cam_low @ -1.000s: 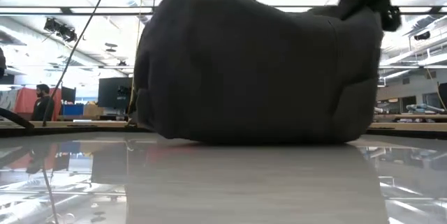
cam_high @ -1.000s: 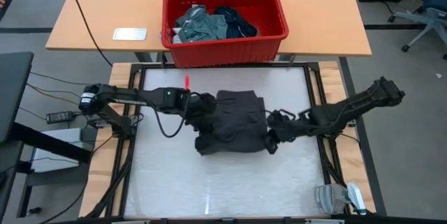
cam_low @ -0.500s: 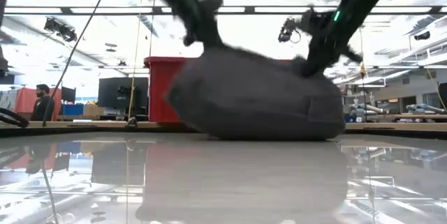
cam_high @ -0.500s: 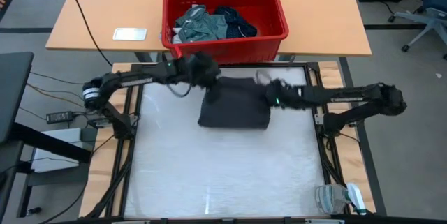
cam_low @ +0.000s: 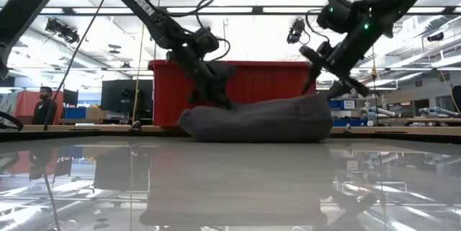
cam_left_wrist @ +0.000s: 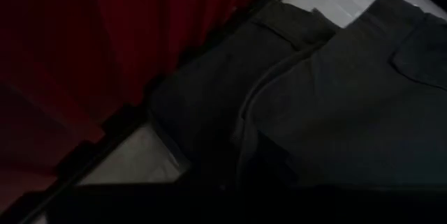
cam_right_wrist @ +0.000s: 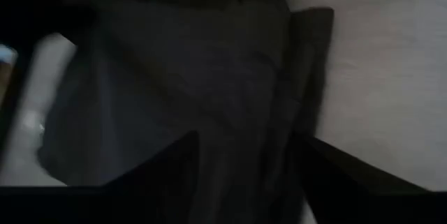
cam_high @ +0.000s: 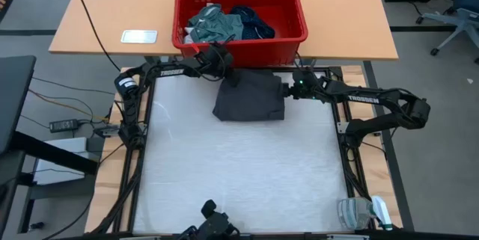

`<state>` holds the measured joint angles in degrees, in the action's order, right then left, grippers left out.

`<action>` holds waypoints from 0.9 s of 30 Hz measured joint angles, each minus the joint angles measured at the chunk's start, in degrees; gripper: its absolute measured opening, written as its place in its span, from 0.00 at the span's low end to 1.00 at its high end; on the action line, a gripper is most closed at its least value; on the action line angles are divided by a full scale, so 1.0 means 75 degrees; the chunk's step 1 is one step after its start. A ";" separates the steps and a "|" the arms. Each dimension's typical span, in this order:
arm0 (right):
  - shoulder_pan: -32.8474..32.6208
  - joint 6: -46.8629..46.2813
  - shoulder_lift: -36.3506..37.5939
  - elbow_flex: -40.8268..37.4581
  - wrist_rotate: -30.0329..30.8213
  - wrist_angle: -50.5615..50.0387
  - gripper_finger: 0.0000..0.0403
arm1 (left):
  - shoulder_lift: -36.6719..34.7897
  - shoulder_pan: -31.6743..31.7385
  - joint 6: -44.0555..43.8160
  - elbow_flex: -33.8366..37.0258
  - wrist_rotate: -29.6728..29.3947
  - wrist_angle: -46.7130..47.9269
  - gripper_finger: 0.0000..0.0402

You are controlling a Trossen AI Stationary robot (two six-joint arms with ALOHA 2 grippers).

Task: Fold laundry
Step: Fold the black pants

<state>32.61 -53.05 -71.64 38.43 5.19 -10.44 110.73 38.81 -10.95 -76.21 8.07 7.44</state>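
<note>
Fold just laid: grey piece [cam_high: 251, 96] folded at the table's far edge by the basket [cam_high: 299, 17], left gripper [cam_high: 222, 64] pinching its corner, right gripper [cam_high: 288, 90] spread, empty; next, release and flatten.

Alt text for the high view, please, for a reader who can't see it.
Seen from above, a folded charcoal grey garment lies at the far edge of the white table. The left gripper sits at its far left corner and the right gripper, open, at its right edge. Beyond it, a red basket holds more laundry.
</note>
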 joint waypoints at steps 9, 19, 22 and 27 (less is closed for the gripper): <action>-0.1140 0.1027 -0.0060 0.0404 0.0421 0.0987 0.62 | 0.0037 -0.0105 -0.0329 -0.0012 -0.0074 0.0358 0.08; -0.0907 0.1439 -0.2436 0.0391 0.0122 0.1143 0.41 | 0.0028 -0.0210 -0.0447 -0.0012 -0.0172 0.2064 0.23; -0.0878 0.1442 -0.2824 0.0415 0.0035 0.1272 0.36 | -0.0106 -0.0223 -0.0382 0.0003 -0.0062 0.2818 0.32; -0.0976 0.1448 -0.2873 0.0412 0.0046 0.1226 0.32 | -0.0897 -0.0518 -0.0006 0.0003 0.0202 0.3615 0.42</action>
<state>25.29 -42.19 -93.18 41.52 5.54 -1.24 103.99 34.92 -10.99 -76.18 9.59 34.55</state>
